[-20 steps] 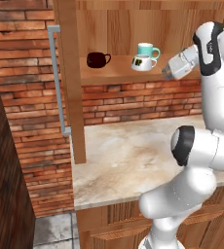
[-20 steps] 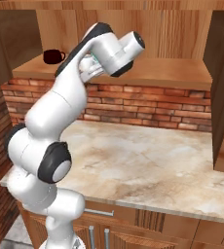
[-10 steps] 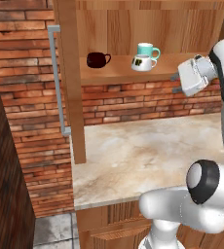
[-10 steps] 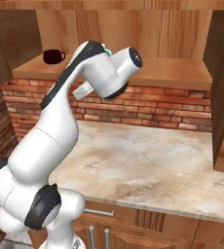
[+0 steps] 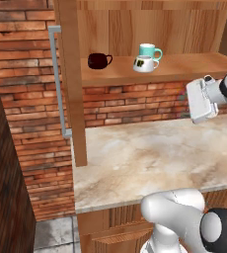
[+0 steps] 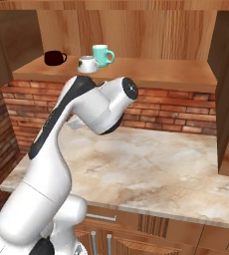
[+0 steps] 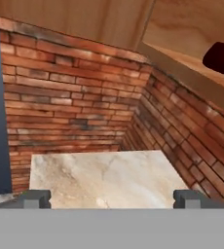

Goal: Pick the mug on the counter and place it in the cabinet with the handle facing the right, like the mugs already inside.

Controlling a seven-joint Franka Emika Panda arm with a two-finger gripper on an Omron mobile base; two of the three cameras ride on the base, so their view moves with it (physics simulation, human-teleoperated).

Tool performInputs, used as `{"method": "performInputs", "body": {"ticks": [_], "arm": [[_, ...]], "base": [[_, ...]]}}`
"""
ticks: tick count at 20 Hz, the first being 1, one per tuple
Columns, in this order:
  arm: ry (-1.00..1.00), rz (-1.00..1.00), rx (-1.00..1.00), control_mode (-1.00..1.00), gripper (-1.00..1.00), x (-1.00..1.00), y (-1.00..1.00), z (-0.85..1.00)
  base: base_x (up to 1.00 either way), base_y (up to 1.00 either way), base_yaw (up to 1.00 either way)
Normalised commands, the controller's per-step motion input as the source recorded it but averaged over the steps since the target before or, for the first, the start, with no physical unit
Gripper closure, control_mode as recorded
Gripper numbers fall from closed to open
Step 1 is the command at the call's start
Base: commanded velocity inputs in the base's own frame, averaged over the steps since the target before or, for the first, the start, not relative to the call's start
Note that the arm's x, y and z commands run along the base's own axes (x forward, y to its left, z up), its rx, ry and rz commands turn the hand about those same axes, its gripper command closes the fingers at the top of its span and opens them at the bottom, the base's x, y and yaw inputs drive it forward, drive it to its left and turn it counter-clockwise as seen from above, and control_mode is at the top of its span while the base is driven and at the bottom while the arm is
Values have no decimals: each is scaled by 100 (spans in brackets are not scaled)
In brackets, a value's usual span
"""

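brick wall behind the counter (image 5: 150, 158), the white mug (image 5: 145, 63) sits on the cabinet (image 5: 194, 66) shelf beside the teal mug (image 5: 149, 51), gripper (image 7: 112, 198) spread wide and empty; a careless swing could clip the shelf edge.

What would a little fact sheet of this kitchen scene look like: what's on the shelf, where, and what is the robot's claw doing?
White mug: on the cabinet shelf, in front of the teal mug, handle to the right
Maroon mug: on the shelf, left of both, standing apart
Counter: beige marbled slab under the shelf
Gripper: open, holding nothing, looking over the counter at the brick corner
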Motion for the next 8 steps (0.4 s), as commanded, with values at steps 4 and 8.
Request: {"method": "performInputs", "body": {"ticks": [4, 8], "arm": [[0, 0, -20, -100, -100, -26, 2, -64], [0, 0, -28, -100, -100, -16, 7, -58]], "base": [[0, 0, 0], [0, 0, 0]]}}
